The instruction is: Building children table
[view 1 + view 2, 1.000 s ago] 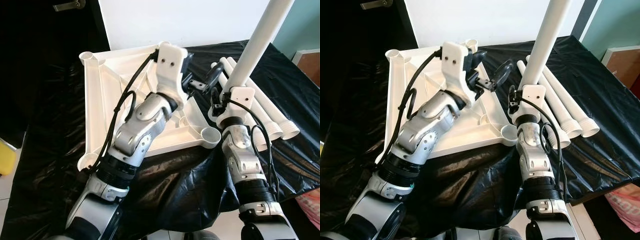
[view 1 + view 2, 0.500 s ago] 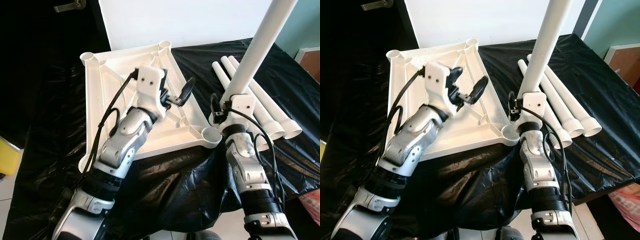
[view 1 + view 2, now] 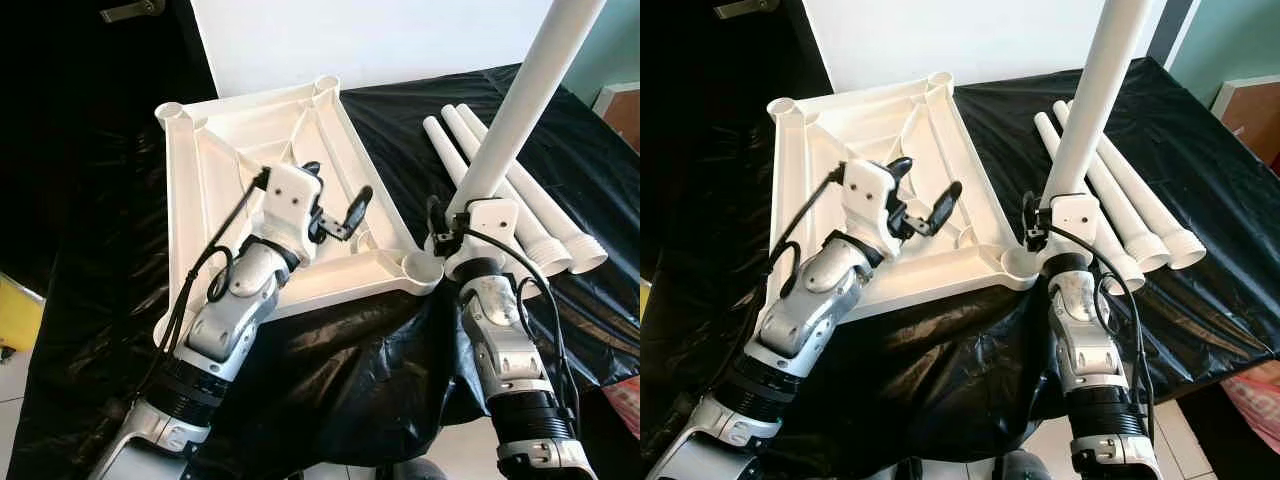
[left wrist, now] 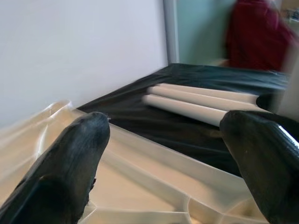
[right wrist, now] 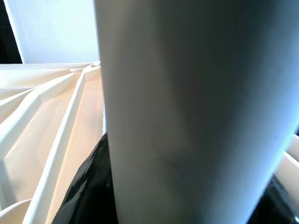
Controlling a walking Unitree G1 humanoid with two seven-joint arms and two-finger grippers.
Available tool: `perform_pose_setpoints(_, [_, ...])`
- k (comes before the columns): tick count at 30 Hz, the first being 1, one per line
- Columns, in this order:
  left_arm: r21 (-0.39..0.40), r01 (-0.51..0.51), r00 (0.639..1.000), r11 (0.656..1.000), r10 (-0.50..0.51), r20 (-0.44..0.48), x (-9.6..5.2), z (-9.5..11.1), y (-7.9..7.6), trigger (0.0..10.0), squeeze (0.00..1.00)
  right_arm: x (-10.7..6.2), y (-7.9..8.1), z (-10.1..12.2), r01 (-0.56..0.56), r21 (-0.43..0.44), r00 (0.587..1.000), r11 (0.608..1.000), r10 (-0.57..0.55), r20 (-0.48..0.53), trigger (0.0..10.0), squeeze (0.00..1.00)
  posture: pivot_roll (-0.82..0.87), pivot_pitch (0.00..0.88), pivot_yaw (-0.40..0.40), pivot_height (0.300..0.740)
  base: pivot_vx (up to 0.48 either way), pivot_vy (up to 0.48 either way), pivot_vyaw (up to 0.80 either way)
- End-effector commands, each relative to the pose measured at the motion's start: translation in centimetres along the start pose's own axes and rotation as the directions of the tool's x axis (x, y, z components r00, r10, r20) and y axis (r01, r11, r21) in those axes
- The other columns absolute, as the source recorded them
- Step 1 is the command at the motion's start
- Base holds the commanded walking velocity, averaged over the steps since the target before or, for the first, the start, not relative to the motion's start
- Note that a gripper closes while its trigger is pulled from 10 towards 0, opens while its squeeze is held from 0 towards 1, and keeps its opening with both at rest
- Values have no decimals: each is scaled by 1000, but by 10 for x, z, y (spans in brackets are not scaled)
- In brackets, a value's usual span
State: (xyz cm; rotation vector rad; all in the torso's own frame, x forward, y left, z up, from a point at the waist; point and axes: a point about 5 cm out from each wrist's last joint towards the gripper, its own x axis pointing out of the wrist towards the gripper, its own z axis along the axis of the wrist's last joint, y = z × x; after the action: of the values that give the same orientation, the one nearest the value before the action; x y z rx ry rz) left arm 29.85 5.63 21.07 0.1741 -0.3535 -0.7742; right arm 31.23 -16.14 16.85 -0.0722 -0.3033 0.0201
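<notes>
A white square tabletop [image 3: 196,190] lies upside down on the black cloth, ribs up, with a round socket at each corner. My left gripper [image 3: 338,180] hovers open over the ribs near its middle, holding nothing; its black fingers [image 4: 70,163] frame the cloth beyond. My right gripper [image 3: 462,208] is shut on a long white table leg [image 3: 520,100]. It holds the leg upright, leaning to the right, with the lower end just right of the near right corner socket [image 3: 422,266]. Up close, the leg [image 5: 187,116] hides the right fingers. Three more legs [image 3: 525,210] lie side by side to the right.
A black cloth [image 3: 330,370] covers the work table and hangs over its front edge. A white wall panel [image 3: 380,40] stands behind. A yellow object [image 3: 15,315] sits at the far left, and a brown box [image 3: 622,105] and something pink [image 3: 625,400] at the right.
My left arm has drawn back and dropped from the tabletop's far right side to its middle, fingers still open. The right gripper with the upright leg has barely shifted.
</notes>
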Motion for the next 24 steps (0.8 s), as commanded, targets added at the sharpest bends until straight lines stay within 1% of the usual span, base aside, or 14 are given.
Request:
perform_pose_setpoints(1, [23, 72, 997, 997, -72, -31, -3, -8, -8, 10000, 0, -1, -1, 1, -3, 8, 1000, 1000, 3, 0, 10000, 0, -34, 117, 30, 740, 0, 0, 0])
perform_pose_setpoints(5, [19, 75, 996, 997, -74, -45, -5, -12, -11, 10000, 0, -1, -1, 1, -9, 18, 1000, 1000, 9, -7, 10000, 0, -32, 117, 26, 740, 0, 0, 0])
perform_pose_setpoints(6, [10, 87, 994, 996, -86, -60, -8, -16, -15, 10000, 0, -1, 2, 1, -38, 42, 999, 998, 38, -10, 10000, 0, -26, 120, 22, 740, 0, 0, 0])
perform_pose_setpoints(8, [1, 95, 993, 995, -95, -68, -10, -17, -17, 10000, 0, -1, 4, 1, -56, 54, 998, 997, 56, -9, 10000, 0, -26, 120, 22, 740, 0, 0, 0])
perform_pose_setpoints(10, [17, 144, 987, 989, -142, -82, -15, -21, -22, 10000, 0, -2, 10, 2, -87, 71, 996, 994, 88, -9, 10000, 0, -21, 119, 17, 740, 0, 0, 0])
perform_pose_setpoints(11, [17, 144, 987, 989, -142, -82, -15, -21, -22, 10000, 0, -2, 10, 2, -87, 71, 996, 994, 88, -9, 10000, 0, -21, 119, 17, 740, 0, 0, 0])
perform_pose_setpoints(12, [24, 166, 982, 986, -163, -91, -17, -23, -24, 10000, 0, -2, 12, 3, -96, 77, 995, 992, 97, -8, 10000, 0, -22, 121, 17, 740, 0, 0, 0])
perform_pose_setpoints(13, [8, 186, 977, 982, -185, -103, -19, -26, -25, 10000, 0, -2, 15, 3, -118, 77, 993, 990, 119, -8, 10000, 0, -20, 128, 15, 740, 0, 0, 0])
perform_pose_setpoints(17, [-8, 213, 970, 977, -212, -119, -22, -29, -27, 10000, 0, -4, 21, 5, -157, 82, 987, 984, 158, -2, 10000, 0, -11, 128, 13, 740, 0, 0, 0])
perform_pose_setpoints(19, [-11, 228, 965, 974, -227, -129, -26, -31, -29, 10000, 0, -5, 25, 6, -193, 59, 981, 979, 193, 11, 10000, 0, -10, 135, 13, 740, 0, 0, 0])
perform_pose_setpoints(23, [-29, 241, 959, 970, -243, -145, -28, -33, -32, 10000, 0, -7, 27, 6, -209, 57, 978, 976, 209, 13, 10000, 0, -8, 139, 12, 740, 0, 0, 0])
perform_pose_setpoints(24, [-48, 246, 956, 968, -250, -154, -29, -34, -34, 10000, 0, -8, 27, 6, -211, 58, 977, 976, 211, 12, 10000, 0, -10, 142, 9, 740, 0, 0, 0])
